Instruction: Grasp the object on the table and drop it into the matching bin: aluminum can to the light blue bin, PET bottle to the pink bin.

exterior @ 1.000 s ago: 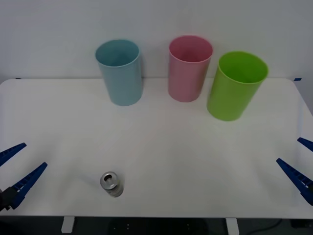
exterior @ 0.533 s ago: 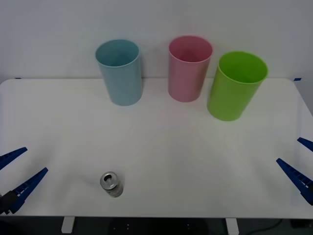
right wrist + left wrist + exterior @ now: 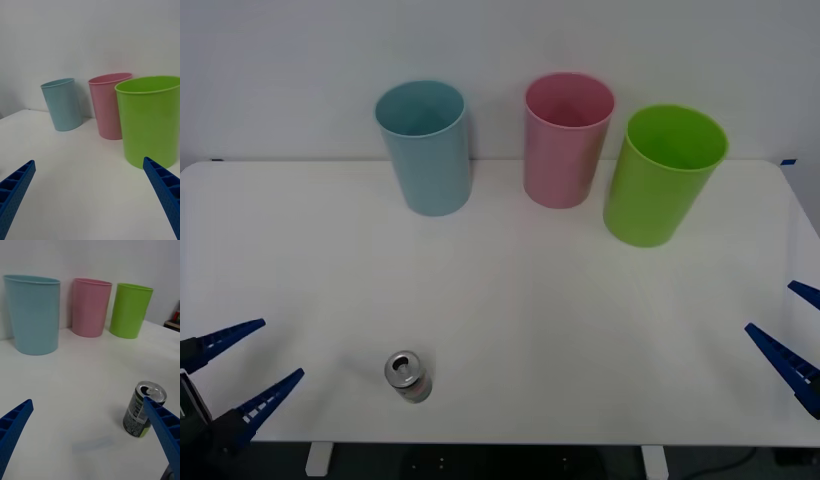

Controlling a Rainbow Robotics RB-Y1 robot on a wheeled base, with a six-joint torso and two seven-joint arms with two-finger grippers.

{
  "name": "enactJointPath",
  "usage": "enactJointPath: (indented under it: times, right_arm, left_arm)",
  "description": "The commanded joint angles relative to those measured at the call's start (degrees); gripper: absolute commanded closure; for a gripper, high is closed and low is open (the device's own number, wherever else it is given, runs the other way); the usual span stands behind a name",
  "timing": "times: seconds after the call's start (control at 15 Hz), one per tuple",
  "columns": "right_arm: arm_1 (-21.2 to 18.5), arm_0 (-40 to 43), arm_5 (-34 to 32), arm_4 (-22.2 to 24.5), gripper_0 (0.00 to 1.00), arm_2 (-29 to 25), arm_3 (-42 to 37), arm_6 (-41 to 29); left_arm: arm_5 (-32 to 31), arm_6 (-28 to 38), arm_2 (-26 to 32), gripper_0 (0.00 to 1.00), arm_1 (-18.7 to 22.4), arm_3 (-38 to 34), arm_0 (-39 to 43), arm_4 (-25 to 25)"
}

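Front view: the can [image 3: 408, 376] stands upright near the counter's [image 3: 510, 300] near edge, left of centre. The left pincer [image 3: 258, 365], fingers spread, sits just left of it; the right pincer [image 3: 792, 335], also spread, waits at the right edge. Far side: blue bin [image 3: 425, 148], pink bin [image 3: 566, 140], green bin [image 3: 663, 175].

Left wrist view: the can [image 3: 144, 414] stands just beyond one spread finger [image 3: 163, 431].

Right wrist view: spread fingers [image 3: 165, 193] face the three bins.

Bare table [image 3: 510, 330] surrounds the aluminum can [image 3: 409, 377]; 3 bins stand close together.
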Motion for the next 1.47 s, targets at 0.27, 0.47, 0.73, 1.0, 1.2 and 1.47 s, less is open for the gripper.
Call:
enactJointPath:
  times: [0.27, 0.47, 0.73, 1.0, 1.2, 1.47]
  right_arm:
    - [0.0, 0.0, 0.0, 0.0, 0.0, 0.0, 0.0, 0.0]
    - [0.0, 0.0, 0.0, 0.0, 0.0, 0.0, 0.0, 0.0]
    - [0.0, 0.0, 0.0, 0.0, 0.0, 0.0, 0.0, 0.0]
    - [0.0, 0.0, 0.0, 0.0, 0.0, 0.0, 0.0, 0.0]
    - [0.0, 0.0, 0.0, 0.0, 0.0, 0.0, 0.0, 0.0]
    - [0.0, 0.0, 0.0, 0.0, 0.0, 0.0, 0.0, 0.0]
  left_arm:
    - [-8.2, -9.0, -4.0, 0.0, 4.0, 14.3, -7.7, 0.1]
    - [-10.2, -14.9, -6.5, 0.0, 4.3, 20.1, -10.8, 0.1]
    - [-11.4, -21.6, -10.3, 0.0, 4.3, 25.6, -13.9, 0.0]
    - [-12.0, -25.0, -13.6, 0.0, 4.3, 27.7, -15.6, 0.0]
    - [-12.0, -25.4, -15.1, 0.0, 4.1, 27.7, -16.0, 0.0]
    - [-11.9, -25.8, -15.9, 0.0, 2.8, 27.7, -16.9, -0.3]
